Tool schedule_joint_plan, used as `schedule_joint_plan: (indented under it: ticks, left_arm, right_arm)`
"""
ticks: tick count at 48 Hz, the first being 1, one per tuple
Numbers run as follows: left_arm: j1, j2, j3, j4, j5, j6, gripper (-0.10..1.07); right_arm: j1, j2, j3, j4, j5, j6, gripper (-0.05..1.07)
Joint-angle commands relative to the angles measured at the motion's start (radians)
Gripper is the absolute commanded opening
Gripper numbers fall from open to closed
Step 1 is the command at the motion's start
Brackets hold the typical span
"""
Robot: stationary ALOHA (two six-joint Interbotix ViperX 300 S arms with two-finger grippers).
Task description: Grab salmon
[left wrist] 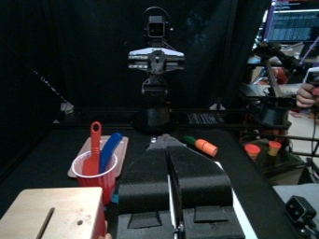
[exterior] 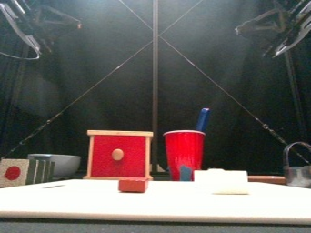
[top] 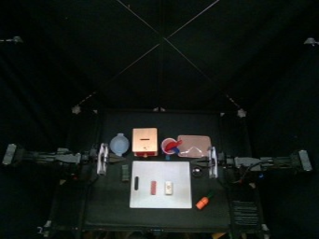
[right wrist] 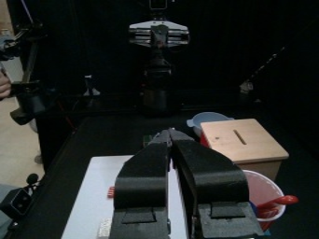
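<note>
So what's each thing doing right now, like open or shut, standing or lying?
left pincer: shut, holding nothing
right pincer: shut, holding nothing
salmon: lying on the white board, untouched
white block: lying on the board, apart from the salmon
red cup: upright, blue handle sticking out
wooden box: standing upright

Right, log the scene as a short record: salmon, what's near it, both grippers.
salmon: lying on the white board, untouched
white block: on the board, beside the salmon
orange chunk: off the board, on the table by its front right corner
red cup: behind the board, next to the wooden box
left gripper: shut, empty, back at the left side
right gripper: shut, empty, back at the right side
task state: not yet started
</note>
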Motion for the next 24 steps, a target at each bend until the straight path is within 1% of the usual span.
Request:
schedule_joint_plan:
  ticks: [1,5,12,13,15,21,24]
  left_arm:
    - [0.012,0.035,0.005,-0.041,-0.002,-0.006,0.10]
    - [0.011,0.060,-0.014,-0.120,-0.002,-0.008,0.10]
    - [0.011,0.127,-0.092,-0.350,0.018,-0.005,0.10]
    - [0.012,0.147,-0.112,-0.393,0.037,0.000,0.10]
    - [0.014,0.179,-0.140,-0.434,0.069,0.003,0.11]
    - [0.023,0.305,-0.229,-0.508,0.186,0.006,0.13]
    - [0.026,0.385,-0.288,-0.551,0.247,0.006,0.15]
  right_arm:
    - [-0.006,0.032,-0.005,-0.005,-0.002,-0.009,0.06]
    - [-0.009,0.067,-0.009,-0.026,-0.002,0.006,0.06]
    - [-0.011,0.146,-0.038,-0.054,-0.002,0.009,0.06]
    - [-0.011,0.156,-0.044,-0.054,-0.002,0.009,0.06]
    - [-0.011,0.178,-0.057,-0.054,-0.002,0.009,0.06]
    - [-0.021,0.227,-0.087,-0.057,-0.002,0.009,0.06]
    - [-0.028,0.236,-0.092,-0.058,-0.002,0.008,0.06]
